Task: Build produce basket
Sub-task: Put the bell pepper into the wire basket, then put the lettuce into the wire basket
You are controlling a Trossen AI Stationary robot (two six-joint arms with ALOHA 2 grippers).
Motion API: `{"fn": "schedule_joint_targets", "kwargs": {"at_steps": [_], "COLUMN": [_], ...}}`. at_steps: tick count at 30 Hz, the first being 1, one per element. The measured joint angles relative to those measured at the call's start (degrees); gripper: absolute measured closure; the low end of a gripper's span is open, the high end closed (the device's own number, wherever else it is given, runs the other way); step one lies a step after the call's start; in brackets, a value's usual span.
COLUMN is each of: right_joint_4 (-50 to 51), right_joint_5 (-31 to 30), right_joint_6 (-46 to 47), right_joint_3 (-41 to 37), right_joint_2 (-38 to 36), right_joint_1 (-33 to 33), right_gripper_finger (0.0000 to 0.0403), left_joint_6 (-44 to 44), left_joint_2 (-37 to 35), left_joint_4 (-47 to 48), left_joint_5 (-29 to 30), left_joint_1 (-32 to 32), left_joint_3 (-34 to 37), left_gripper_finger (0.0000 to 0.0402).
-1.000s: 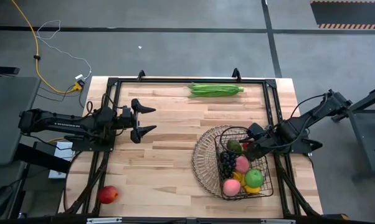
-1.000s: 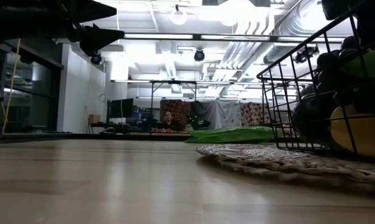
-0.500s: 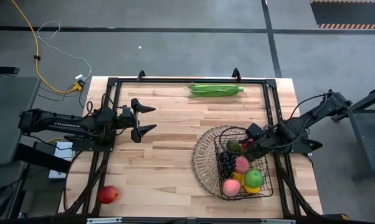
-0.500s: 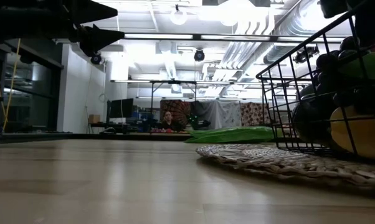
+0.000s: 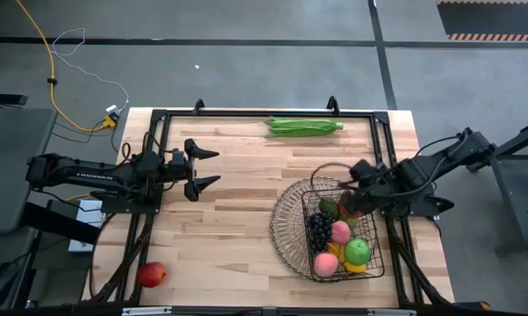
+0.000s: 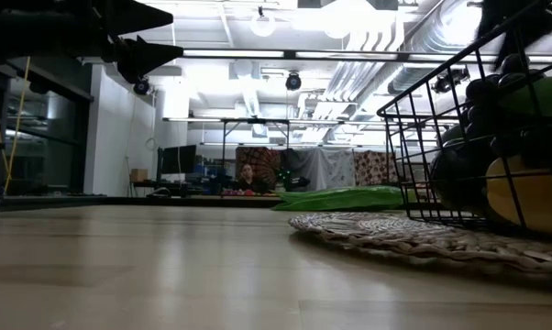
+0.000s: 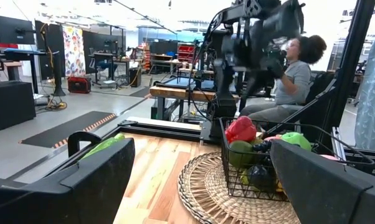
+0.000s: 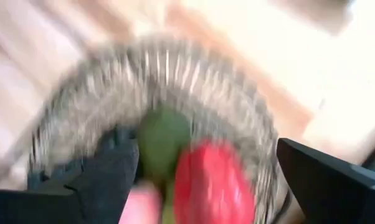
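High view: the basket [image 5: 330,230] sits near the table's [image 5: 238,228] right edge, toward the front, loaded with produce: grapes [image 5: 320,230], avocado [image 5: 330,207], two peaches [image 5: 340,232], green apple [image 5: 358,251], something yellow under it. Right gripper [image 5: 355,180] hangs over the basket's far rim, fingers spread, nothing between them. Left gripper [image 5: 207,167] is over the left half of the table, well apart from the basket, fingers spread and empty. An ear of corn in its husk lies along the far edge; a red apple [image 5: 152,275] sits at the front left corner. Low view: basket wire [image 6: 459,137] fills the right side with dark fruit shapes inside, corn [image 6: 345,198] beyond it, left gripper's fingers [image 6: 143,37] up at top left. Left wrist view: both own fingers [image 7: 81,180] wide apart, basket ahead with a red pepper [image 7: 240,129] on top, a seated person [image 7: 287,81] behind the table. Right wrist view: blurred; fingers [image 8: 327,177] apart above the red pepper [image 8: 212,180] and avocado [image 8: 162,137] in the basket.
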State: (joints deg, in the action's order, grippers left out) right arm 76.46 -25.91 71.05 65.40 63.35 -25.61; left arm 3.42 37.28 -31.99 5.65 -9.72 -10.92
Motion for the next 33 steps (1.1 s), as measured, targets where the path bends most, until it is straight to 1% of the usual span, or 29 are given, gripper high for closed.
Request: {"fn": "schedule_joint_targets", "kwargs": {"at_steps": [2,3,4,7,9,11,14,19,22,24,26,28,33], "right_joint_4": [0.54,0.49,0.19,-2.83,-7.28,-15.43,-32.3,-67.54,-87.75,-97.95,-105.1,-109.09,-110.42], "right_joint_5": [-6.53,-9.03,-10.23,-9.41,-8.34,-5.96,-0.08,14.53,23.08,26.99,29.66,30.97,29.93], "right_joint_6": [-1.09,-2.04,-3.3,-8.06,-12.28,-18.33,-29.82,-49.63,-58.18,-61.96,-63.43,-63.45,-63.36], "right_joint_3": [1.95,2.58,2.89,1.72,-0.86,-4.73,-12.45,-25.89,-32.36,-35.58,-37.6,-38.87,-40.08], "right_joint_2": [-0.02,-0.02,-0.03,-0.23,-0.73,-1.66,-3.21,-3.69,-2.84,-2.19,-1.8,-1.73,-1.7], "right_joint_1": [0.07,0.18,0.66,3.15,5.56,8.61,14.03,24.46,29.74,32.41,34.45,35.68,36.11], "right_gripper_finger": [0.003,0.003,0.003,0.0029,0.0029,0.0029,0.0029,0.0029,0.0029,0.0029,0.0029,0.0029,0.0029], "left_joint_6": [0.0,0.0,0.01,0.43,0.92,0.96,1.02,0.98,0.28,-0.72,-1.03,-1.05,-0.88], "left_joint_2": [0.0,0.0,0.0,0.0,0.01,0.02,0.01,0.0,0.0,0.0,0.0,0.0,0.0], "left_joint_4": [0.0,0.0,0.0,-0.01,-0.27,-0.78,-0.83,-0.85,-0.85,-0.87,-0.88,-0.87,-0.87], "left_joint_5": [0.0,0.02,0.02,0.09,0.13,0.13,0.06,-0.04,-0.05,-0.05,-0.07,-0.08,-1.88], "left_joint_1": [0.0,0.0,0.0,0.0,0.0,0.0,0.0,0.0,0.0,0.0,0.0,0.0,-0.01], "left_joint_3": [0.0,0.0,0.0,0.0,0.0,0.0,0.0,0.0,0.0,0.0,0.0,0.0,0.0], "left_gripper_finger": [0.0039,0.0039,0.0039,0.0039,0.0039,0.0039,0.0039,0.0039,0.0039,0.0039,0.0039,0.0039,0.0039]}}
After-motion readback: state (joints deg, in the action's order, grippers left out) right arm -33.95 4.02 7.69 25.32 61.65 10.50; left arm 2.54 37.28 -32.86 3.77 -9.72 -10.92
